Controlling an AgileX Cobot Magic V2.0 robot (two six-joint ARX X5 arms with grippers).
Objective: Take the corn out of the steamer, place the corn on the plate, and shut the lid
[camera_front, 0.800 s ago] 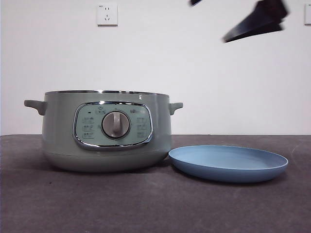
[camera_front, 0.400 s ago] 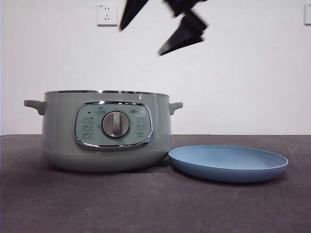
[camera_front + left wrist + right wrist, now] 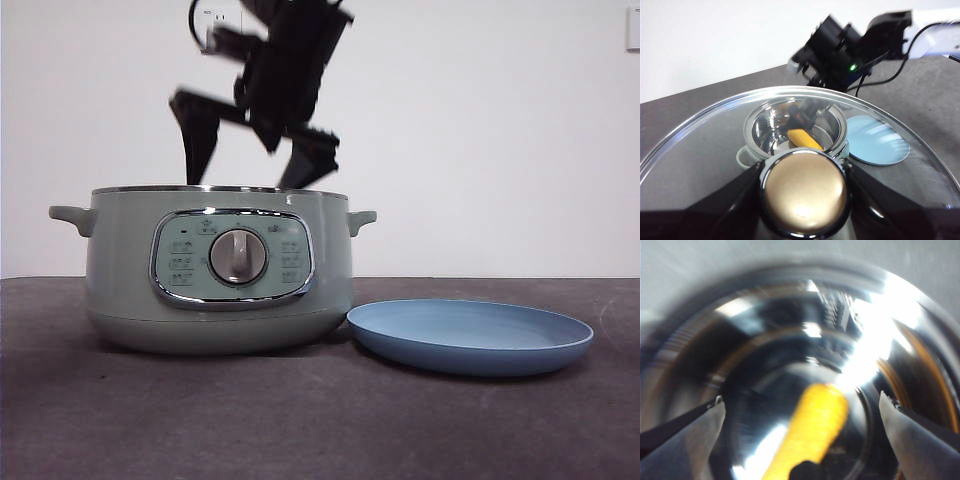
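Note:
The sage-green steamer (image 3: 220,270) stands open on the table, left of the light-blue plate (image 3: 470,335). My right gripper (image 3: 245,178) hangs over the steamer's mouth with its jaws wide open, tips at the rim. In the right wrist view the yellow corn (image 3: 812,435) lies on the shiny pot floor below my open right gripper (image 3: 801,399), untouched. My left gripper (image 3: 804,200) is shut on the knob of the glass lid (image 3: 705,145) and holds it high. Through the glass I see the steamer (image 3: 752,135), corn (image 3: 804,139) and plate (image 3: 875,145).
The dark grey table top (image 3: 320,420) runs in front of the steamer and plate. A white wall with a socket (image 3: 220,28) stands behind. The right arm (image 3: 840,50) with its cables reaches in above the pot.
The right arm has swung from the upper right, leftward and down, until its open jaws are at the steamer's rim. The steamer and plate have not moved.

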